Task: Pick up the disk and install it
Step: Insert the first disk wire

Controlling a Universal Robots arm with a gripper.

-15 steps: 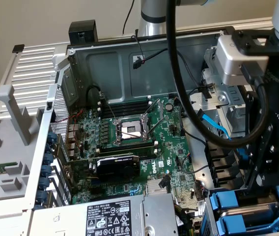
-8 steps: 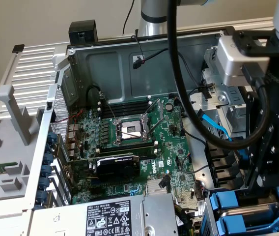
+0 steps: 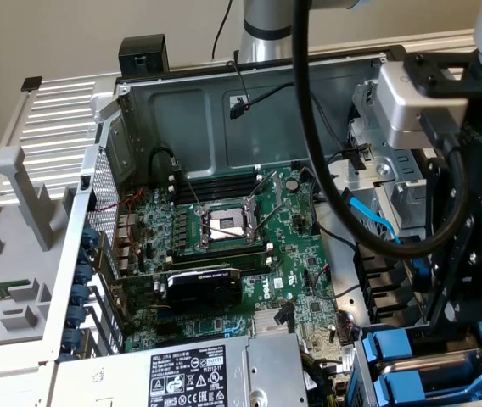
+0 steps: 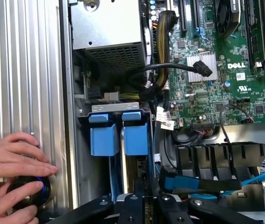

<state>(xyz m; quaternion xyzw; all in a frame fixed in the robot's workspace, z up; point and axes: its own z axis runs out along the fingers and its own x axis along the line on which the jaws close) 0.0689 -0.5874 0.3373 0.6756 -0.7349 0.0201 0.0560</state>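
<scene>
Disk (image 4: 136, 135): stands on edge in the drive bay (image 4: 83, 116) with the blue end of its carrier showing. A second blue carrier (image 4: 104, 136) sits just beside it in the neighbouring slot.

A thin edge showing green board runs from that blue end straight back to my gripper (image 4: 142, 198). The long axis is in line with my reach, pointing away from me toward the grey metal box (image 4: 107, 28). The slot runs the same way, so that line-up is what counts.

Jaws narrow, pinched on the near edge. I judge I hold the disk, entered in its slot; how deep is hard to read.

Motherboard (image 4: 244, 93) lies off to one side, with cables between it and the bay.

A person's hands (image 4: 16, 161) rest on a round black knob (image 4: 30, 191) outside the ribbed case wall (image 4: 25, 70), apart from the bay.
</scene>
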